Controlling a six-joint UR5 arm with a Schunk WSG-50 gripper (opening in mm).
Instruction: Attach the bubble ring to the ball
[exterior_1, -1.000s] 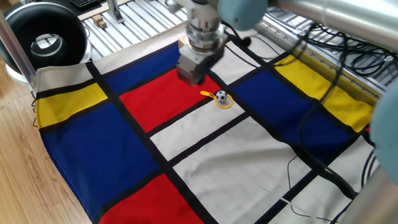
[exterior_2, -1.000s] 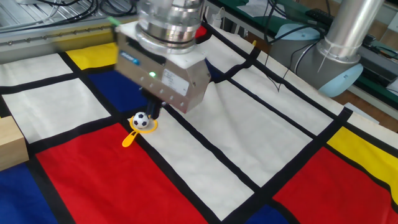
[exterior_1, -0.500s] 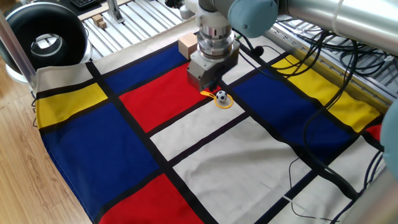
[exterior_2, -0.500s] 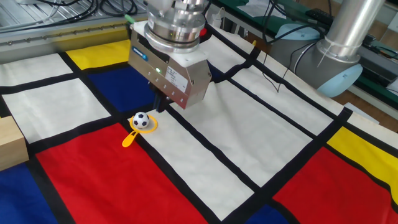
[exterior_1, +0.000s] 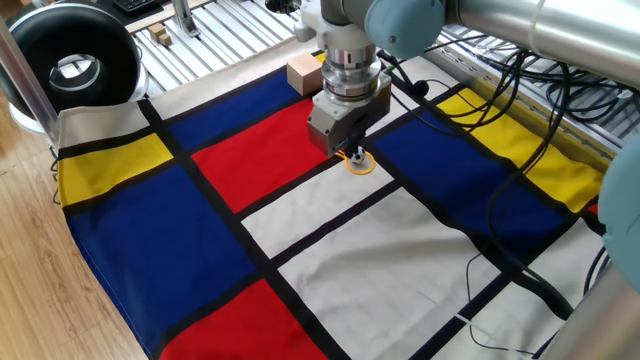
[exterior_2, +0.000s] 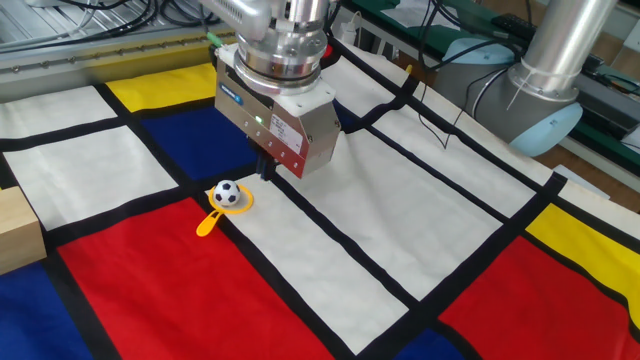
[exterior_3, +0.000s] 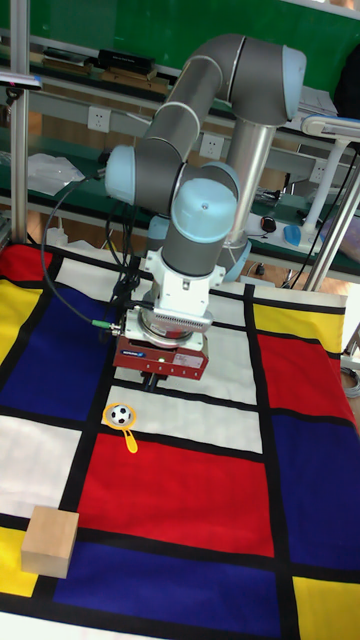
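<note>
The ball (exterior_2: 227, 193) sits inside the hoop of the ring (exterior_2: 222, 210) on the checked cloth (exterior_2: 400, 220), at the edge of a red panel where a black stripe meets the white panel. The ring lies flat, its short handle pointing away from the ball over the red. In the tall fixed view the ball (exterior_3: 120, 414) rests within the ring (exterior_3: 123, 423), handle angled toward the near red panel. The gripper (exterior_2: 264, 170) hangs just beside the ball and above the cloth, apart from both ball and ring; its dark fingers peek below the housing, but whether they are spread or closed cannot be told, and nothing is seen between them. In one fixed view the gripper's fingers cover part of the ball, with only part of the ring (exterior_1: 358, 164) showing beneath it. A wooden cube (exterior_3: 50, 541) stands on the yellow panel near the cloth's corner, well apart from the ball; it (exterior_1: 303, 75) also shows behind the arm in one fixed view.
</note>
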